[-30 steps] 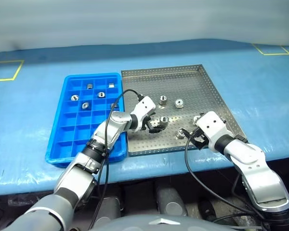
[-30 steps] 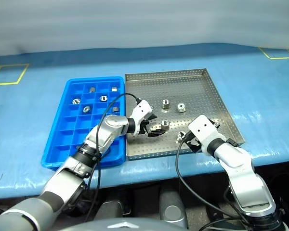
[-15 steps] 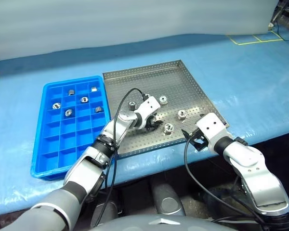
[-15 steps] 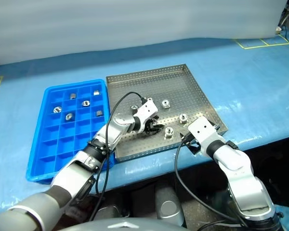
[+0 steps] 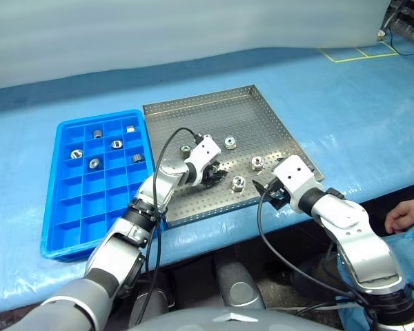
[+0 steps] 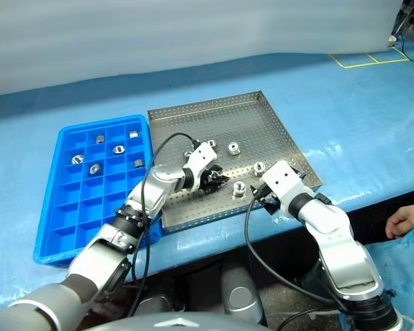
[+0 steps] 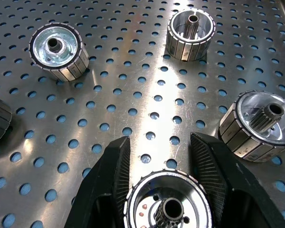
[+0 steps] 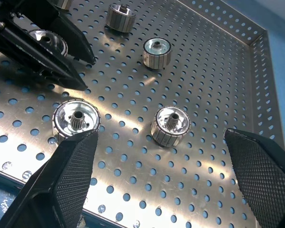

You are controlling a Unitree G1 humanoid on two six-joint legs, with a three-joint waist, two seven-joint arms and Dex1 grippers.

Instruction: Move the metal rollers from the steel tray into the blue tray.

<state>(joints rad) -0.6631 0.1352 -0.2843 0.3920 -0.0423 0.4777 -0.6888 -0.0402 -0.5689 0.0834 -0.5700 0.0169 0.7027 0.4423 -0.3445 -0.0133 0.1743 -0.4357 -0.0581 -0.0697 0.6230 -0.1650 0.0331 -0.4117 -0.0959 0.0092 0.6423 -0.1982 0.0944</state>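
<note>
L gripper (image 7: 164, 190) is clamping one of the metal rollers (image 7: 167, 206) over the steel tray (image 5: 262, 114), R gripper (image 8: 166, 183) is hanging wide open & empty nearby, w/ six sitting in the blue tray (image 5: 62, 227), approx. four loose ones remaining.

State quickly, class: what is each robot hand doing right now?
Left hand: closed on a metal roller over the steel tray.
Right hand: open, holding nothing.

No readable text, label, brand, number or sign appeared on anything in these views.
</note>
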